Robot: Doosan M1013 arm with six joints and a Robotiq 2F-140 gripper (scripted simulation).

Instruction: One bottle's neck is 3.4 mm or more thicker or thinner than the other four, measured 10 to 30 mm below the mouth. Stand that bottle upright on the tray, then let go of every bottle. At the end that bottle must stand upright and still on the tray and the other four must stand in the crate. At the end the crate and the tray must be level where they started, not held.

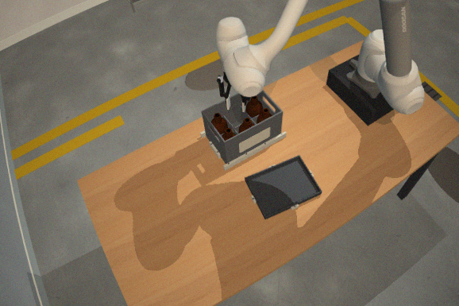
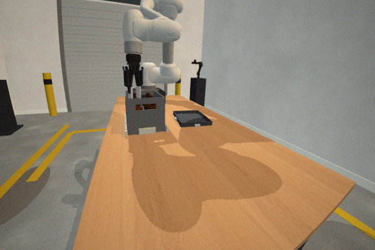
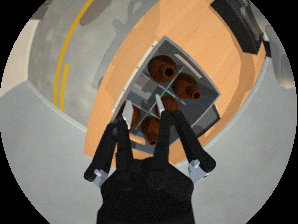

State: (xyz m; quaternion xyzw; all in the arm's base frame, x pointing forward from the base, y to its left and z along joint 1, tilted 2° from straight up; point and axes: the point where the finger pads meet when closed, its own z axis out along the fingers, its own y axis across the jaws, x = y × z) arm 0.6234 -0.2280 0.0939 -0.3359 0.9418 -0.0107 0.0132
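Note:
The grey crate (image 1: 234, 149) (image 2: 146, 121) stands level on the table. Five brown bottles stand in its cells: one (image 1: 254, 108) (image 3: 160, 67) and another (image 1: 265, 115) (image 3: 184, 85) at the robot-side end, one (image 1: 246, 125) (image 3: 169, 103) in the middle on the tray side, and one (image 1: 218, 122) (image 3: 134, 116) and another (image 1: 229, 134) (image 3: 149, 128) at the far end. The middle cell away from the tray holds no bottle. My gripper (image 1: 236, 110) (image 2: 134, 97) (image 3: 143, 102) is partly open and empty, pointing down over that cell, fingertips around rim height. Neck differences are too small to tell. The dark tray (image 1: 299, 177) (image 2: 191, 118) lies level, without bottles.
Pale strips (image 1: 256, 152) edge the crate's base. Small light clips (image 1: 295, 207) sit at the tray's edges. The black robot base (image 1: 357, 96) stands at the other end of the wooden table (image 1: 179, 239). The crate's walls and dividers surround the cell under the fingers.

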